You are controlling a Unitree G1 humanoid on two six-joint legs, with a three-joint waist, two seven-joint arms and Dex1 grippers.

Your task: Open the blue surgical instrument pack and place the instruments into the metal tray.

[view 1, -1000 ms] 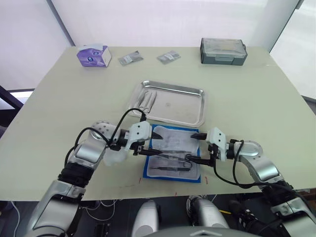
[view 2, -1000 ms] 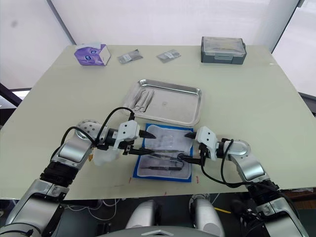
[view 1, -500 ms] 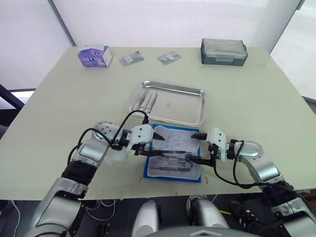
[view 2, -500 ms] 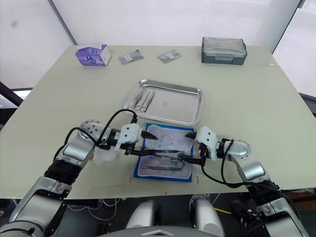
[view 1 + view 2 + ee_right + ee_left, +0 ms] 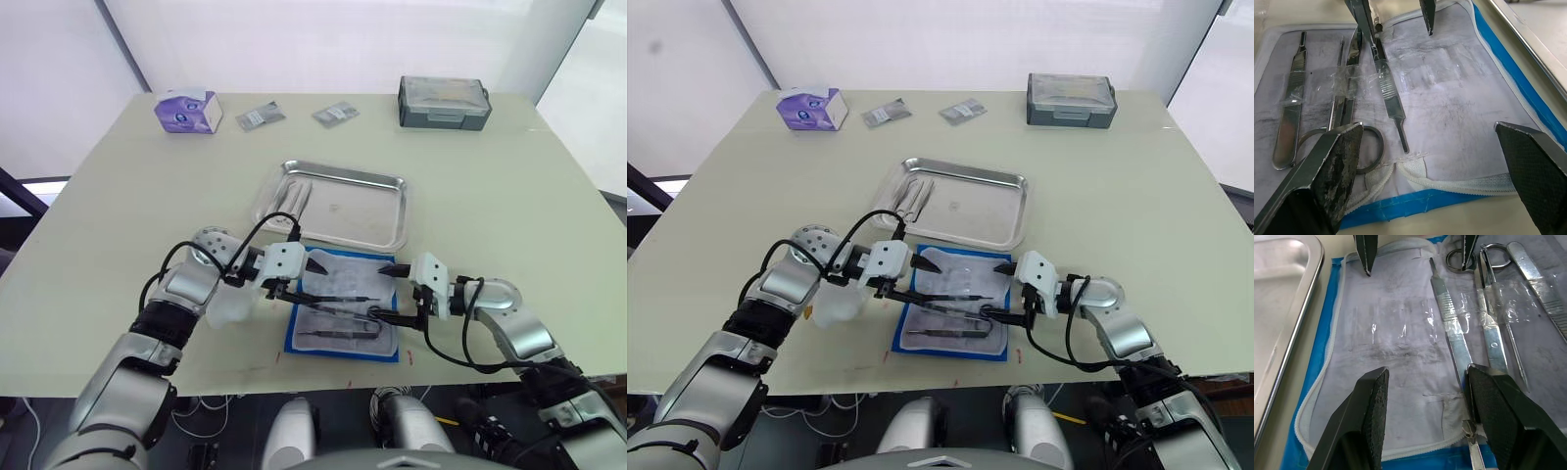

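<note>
The blue surgical instrument pack (image 5: 341,281) lies open on the table, pale lining up, just in front of the metal tray (image 5: 377,211). Several instruments (image 5: 338,328) sit strapped on the lining: a slim flat handle (image 5: 1449,318), ring-handled scissors (image 5: 1488,325) and a second flat handle. A few more instruments (image 5: 294,199) lie at the tray's left end. My left gripper (image 5: 302,277) hovers open over the pack's left part, one finger (image 5: 1496,416) beside a flat handle. My right gripper (image 5: 384,292) stands open at the pack's right edge, holding nothing.
A purple tissue box (image 5: 184,110), two small packets (image 5: 259,117) (image 5: 334,114) and a dark grey lidded box (image 5: 443,102) line the far side of the table. A pale translucent sheet (image 5: 233,308) lies under my left wrist. The table's near edge is close in front of the pack.
My left gripper has shifted a little to the right, further over the open pack. The right gripper and the instruments have stayed where they were.
</note>
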